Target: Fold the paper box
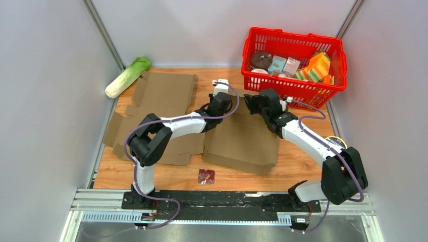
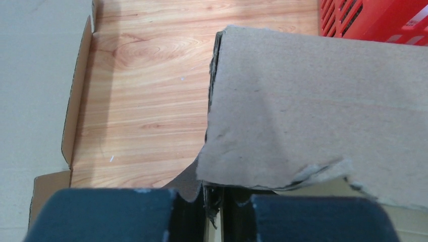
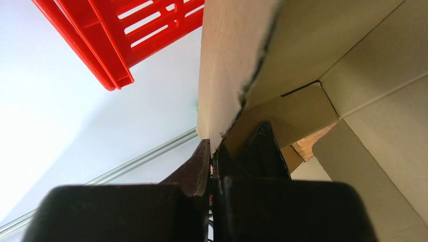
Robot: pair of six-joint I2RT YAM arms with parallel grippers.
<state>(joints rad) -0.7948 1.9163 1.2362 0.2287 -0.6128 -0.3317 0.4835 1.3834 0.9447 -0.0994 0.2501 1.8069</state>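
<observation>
The paper box [image 1: 242, 143] lay half-formed on the desk [image 1: 151, 174], just on the near side of the red basket [image 1: 287, 89] and toward that basket's left end, its broad body spreading away from the basket. The coming fold appeared to turn on the one raised flap at the box's basket-side edge. It stood up off the desk between the two arms, close to the basket's front wall but apart from it, and its long edge seemed to run roughly along that wall. The right end effector [image 3: 214, 164] was clenched on this flap, the thin cardboard edge nipped between its closed tips, with the basket's red lattice showing just beyond. The left end effector [image 2: 213, 201] met the same flap at the end farther from the basket's middle. Its fingers [image 2: 111, 217] stood one on each side of a torn cardboard corner, but the wrist view did not show whether they pinched it or merely straddled it. Both arms were equally near, and the flap lay directly ahead of each. In my judgement the next move would be to swing the flap down over the body, away from the basket. That would depend on the left side having a sure hold, since a pull from the right alone could twist the wall or tear the ragged corner.
</observation>
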